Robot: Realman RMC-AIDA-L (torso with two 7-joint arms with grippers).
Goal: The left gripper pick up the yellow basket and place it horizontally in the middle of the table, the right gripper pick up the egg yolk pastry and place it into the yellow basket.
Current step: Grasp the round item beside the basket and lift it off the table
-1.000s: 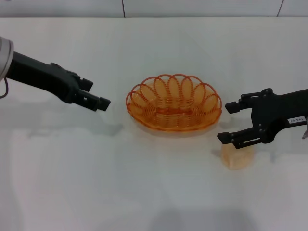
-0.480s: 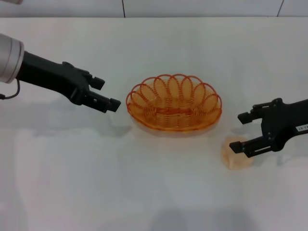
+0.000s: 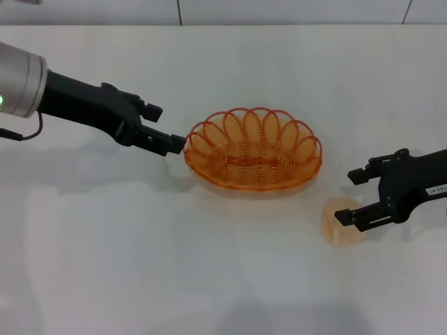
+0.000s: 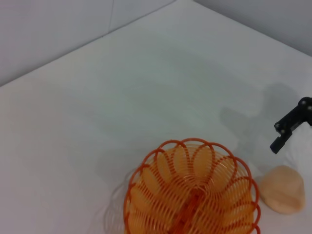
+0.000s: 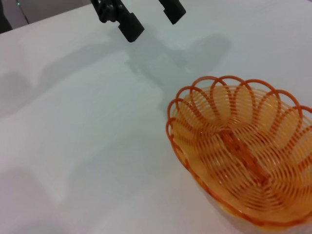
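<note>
The yellow basket (image 3: 253, 150) lies lengthwise across the middle of the white table (image 3: 140, 244). My left gripper (image 3: 167, 127) is open, its fingertips right at the basket's left rim, and holds nothing. The egg yolk pastry (image 3: 340, 227) sits on the table in front of the basket's right end. My right gripper (image 3: 351, 197) is open just right of the pastry, with its nearer finger over the pastry's top edge. The left wrist view shows the basket (image 4: 192, 190), the pastry (image 4: 282, 189) and the right gripper (image 4: 291, 126). The right wrist view shows the basket (image 5: 243, 151) and the left gripper (image 5: 151, 18).
Grey seams (image 3: 179, 12) run along the table's far edge. Nothing else stands on the table besides the basket and the pastry.
My left gripper has moved right, up to the basket's left rim. My right gripper has shifted right and down, closer beside the pastry. The basket and pastry have not moved.
</note>
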